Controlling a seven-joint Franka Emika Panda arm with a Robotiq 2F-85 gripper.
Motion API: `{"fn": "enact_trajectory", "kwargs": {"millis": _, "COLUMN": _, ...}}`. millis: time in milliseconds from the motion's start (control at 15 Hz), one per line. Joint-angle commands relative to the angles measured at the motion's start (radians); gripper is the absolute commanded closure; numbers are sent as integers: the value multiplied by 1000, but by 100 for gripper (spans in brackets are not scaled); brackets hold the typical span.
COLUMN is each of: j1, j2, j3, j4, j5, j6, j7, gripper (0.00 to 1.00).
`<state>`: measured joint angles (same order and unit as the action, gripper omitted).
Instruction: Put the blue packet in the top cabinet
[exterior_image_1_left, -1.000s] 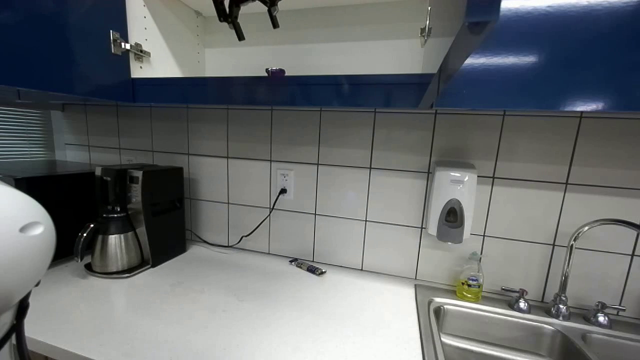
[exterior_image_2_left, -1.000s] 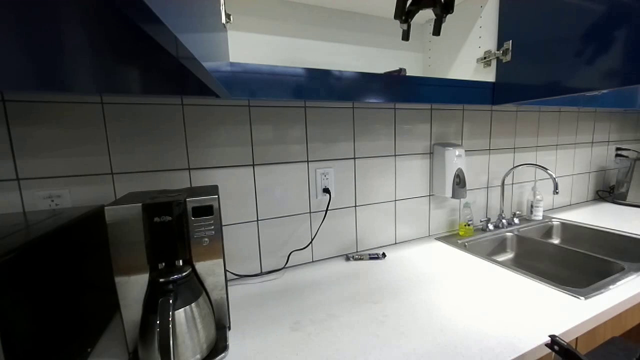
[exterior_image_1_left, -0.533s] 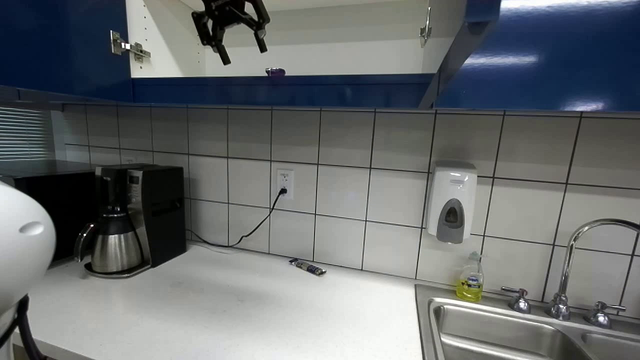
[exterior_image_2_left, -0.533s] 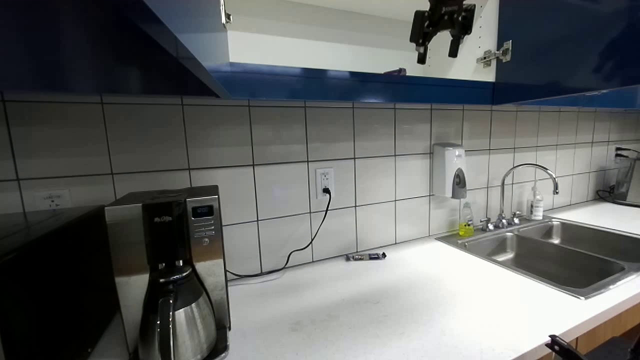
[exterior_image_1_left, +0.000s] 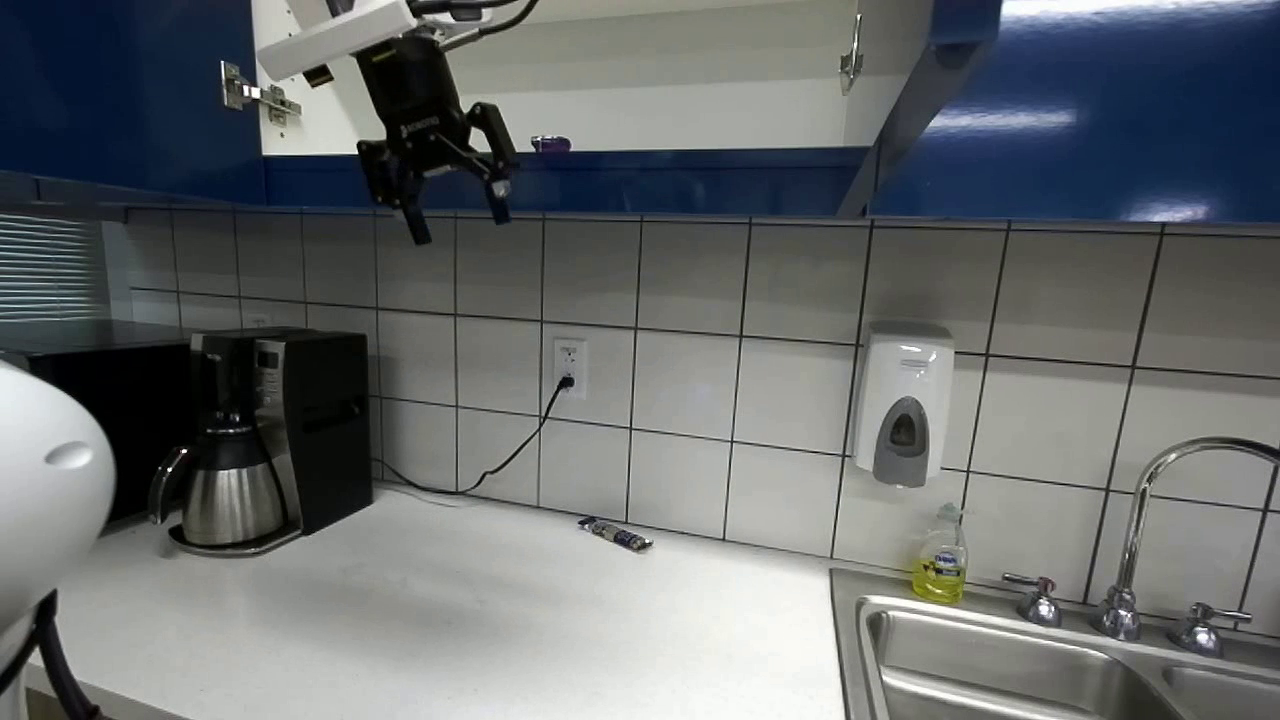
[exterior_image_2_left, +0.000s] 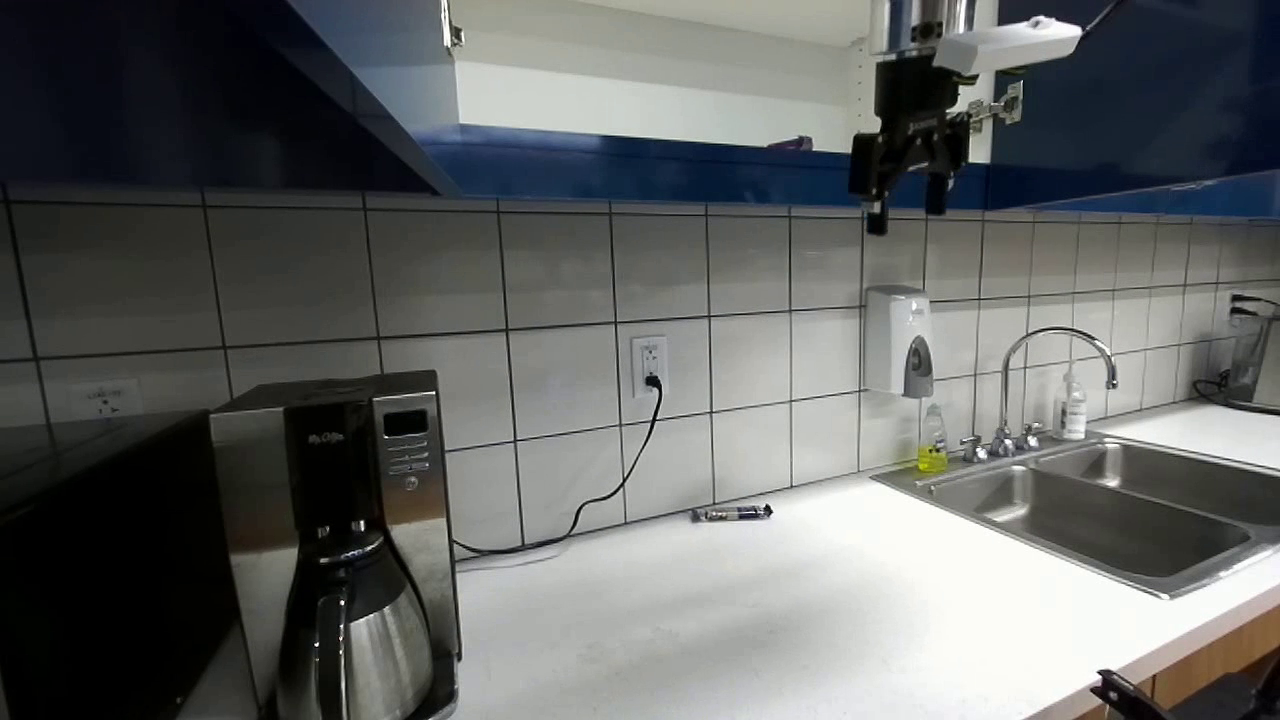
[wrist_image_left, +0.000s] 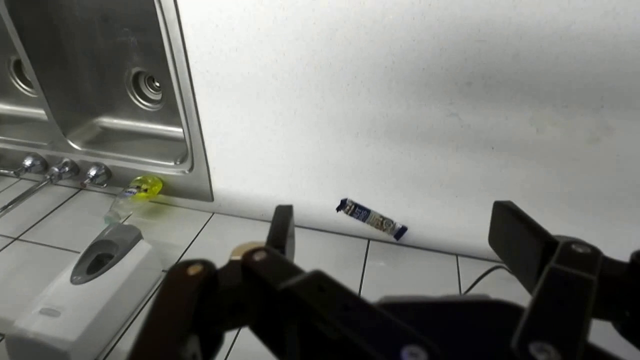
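One blue packet (wrist_image_left: 372, 219) on the counter (exterior_image_1_left: 500, 620), well below the gripper (exterior_image_1_left: 460, 226), jaws spread wide.

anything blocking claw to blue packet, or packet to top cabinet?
Claw to blue packet: nothing visible in between. Packet to top cabinet: doors open, but the blue lower rail crosses its lower front, so probably swing out around it, not straight up. A purple item shows just above the rail.
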<state>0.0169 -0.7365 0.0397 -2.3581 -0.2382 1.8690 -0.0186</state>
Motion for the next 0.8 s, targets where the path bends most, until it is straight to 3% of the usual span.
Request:
{"fn": "enact_trajectory", "kwargs": {"millis": 0, "j1": 14, "j2": -26, "j3": 0, "j4": -84, "j5": -3, "j6": -49, "j7": -42, "gripper": 0}}
{"fn": "enact_trajectory", "kwargs": {"millis": 267, "j1": 25, "j2": -14, "j3": 11, "j4": -156, "j5": -16, "j6": -113, "j7": -54, "gripper": 0}}
{"fn": "enact_trajectory", "kwargs": {"millis": 733, "j1": 26, "j2": 2, "j3": 2, "j4": -153, "j5": -4, "j6": -90, "j7": -35, "gripper": 0}}
